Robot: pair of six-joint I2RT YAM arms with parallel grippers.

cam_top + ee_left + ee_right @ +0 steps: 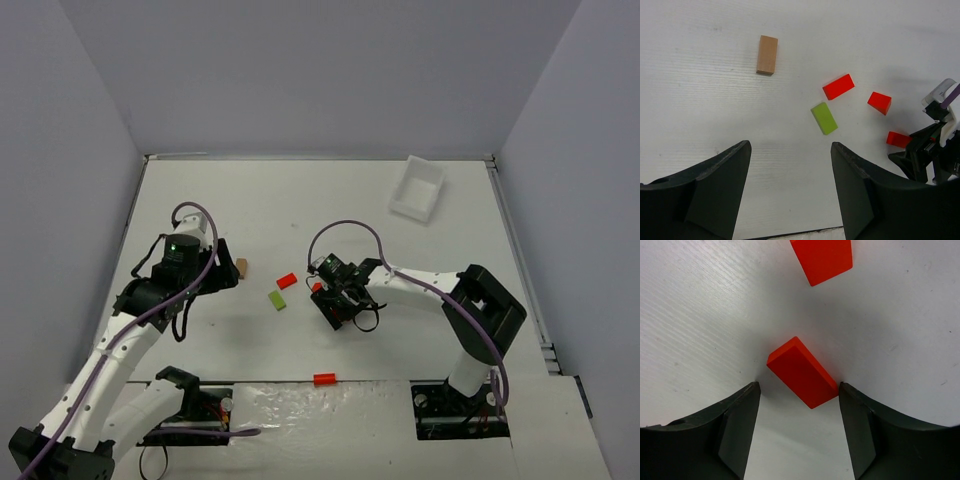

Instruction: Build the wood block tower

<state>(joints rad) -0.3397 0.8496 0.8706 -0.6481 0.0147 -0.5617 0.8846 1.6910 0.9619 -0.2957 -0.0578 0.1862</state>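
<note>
Left gripper (790,146) is hovering wide open over bare counter (700,110), holding nothing. It is judged idle, and it is pointing toward the loose pieces.

Tan block (767,55) is lying flat beyond it, apart from the others. Further right, green block (824,118) is lying near a red block (838,86), not touching it. No wood block tower is standing yet. Every piece in view is lying single on the counter, none stacked.

Right gripper (798,386) is sitting low at the counter, open, with its jaws straddling a slanted red block (802,372). One corner is looking very close to the right finger, but nothing is clamped. Probably it is lining up a pick. The block is lying askew to the jaws, so closing may twist it. A second red block (821,257) is lying just ahead.

Only the right wrist view is showing the gaps at the jaws; from above, the gripper is mostly hiding that block. Only the top view is showing a stray red block (324,379) at the near edge and the white tray (417,188) far right.
</note>
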